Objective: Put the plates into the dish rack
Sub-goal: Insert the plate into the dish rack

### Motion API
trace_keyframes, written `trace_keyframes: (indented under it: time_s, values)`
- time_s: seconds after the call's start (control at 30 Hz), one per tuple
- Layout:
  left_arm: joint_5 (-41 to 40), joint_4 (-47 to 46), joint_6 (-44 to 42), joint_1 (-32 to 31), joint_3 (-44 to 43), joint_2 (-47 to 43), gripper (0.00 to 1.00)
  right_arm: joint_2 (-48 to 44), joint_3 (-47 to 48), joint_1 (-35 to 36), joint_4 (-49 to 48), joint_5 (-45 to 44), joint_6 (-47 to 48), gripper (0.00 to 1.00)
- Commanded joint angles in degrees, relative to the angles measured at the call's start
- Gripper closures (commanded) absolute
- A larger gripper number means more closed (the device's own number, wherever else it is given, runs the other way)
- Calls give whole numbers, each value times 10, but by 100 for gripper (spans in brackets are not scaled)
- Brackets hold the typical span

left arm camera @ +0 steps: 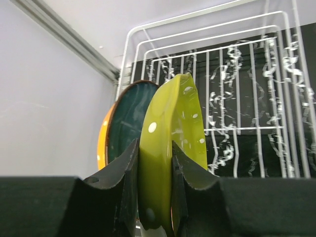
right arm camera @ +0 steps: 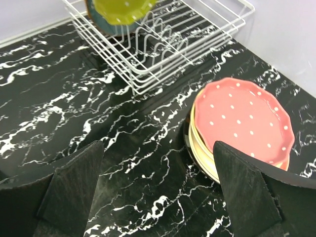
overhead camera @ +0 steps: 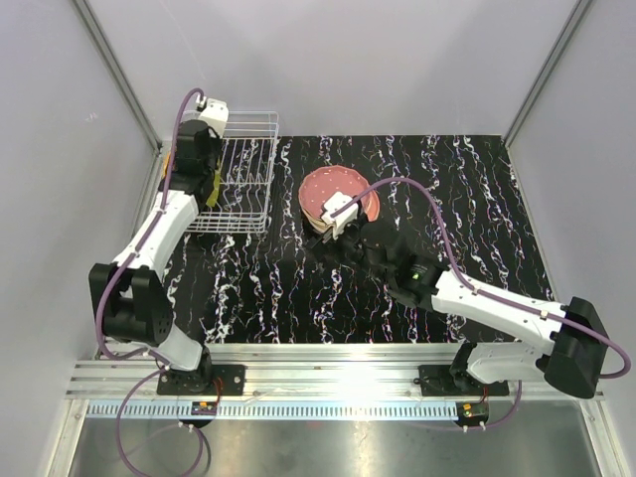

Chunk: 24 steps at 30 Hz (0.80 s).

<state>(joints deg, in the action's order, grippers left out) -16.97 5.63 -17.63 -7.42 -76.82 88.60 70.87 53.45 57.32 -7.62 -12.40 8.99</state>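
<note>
The white wire dish rack (overhead camera: 248, 164) stands at the far left of the table. My left gripper (overhead camera: 209, 191) is over its left side, shut on the rim of a yellow-green dotted plate (left arm camera: 170, 143) held on edge. A teal plate with an orange rim (left arm camera: 123, 128) stands upright just behind it, by the rack's left wall. I cannot tell whether the green plate rests on the wires. A stack of plates with a pink dotted plate (right arm camera: 242, 118) on top sits mid-table (overhead camera: 336, 191). My right gripper (right arm camera: 158, 192) is open and empty, high above the stack's near-left edge.
Grey walls close in the table on the left, back and right. A cream plate (right arm camera: 203, 154) and a dark one lie under the pink plate. The rack (right arm camera: 163, 44) has upright prongs and open slots to the right of the green plate (right arm camera: 121, 10).
</note>
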Motion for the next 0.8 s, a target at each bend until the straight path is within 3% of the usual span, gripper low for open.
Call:
trace_keyframes:
  time_s: [0.0,0.3,0.47,0.77]
  values:
    - [-69,-146,-62,-13,-37,-11,100,-20,-6,-18,-22,23,-15,0]
    - [-135,-199,-215,-72,-49,24,100,-12,-21,-40,-29,34,-22,0]
    - [-133,-212,-232,-69,-25,23,100,-15,-25,-49,-15,27,-16,0]
    - [-112,-200,-187,-27,-6,15,100,-6,-34,-56,-16,28,-17,0]
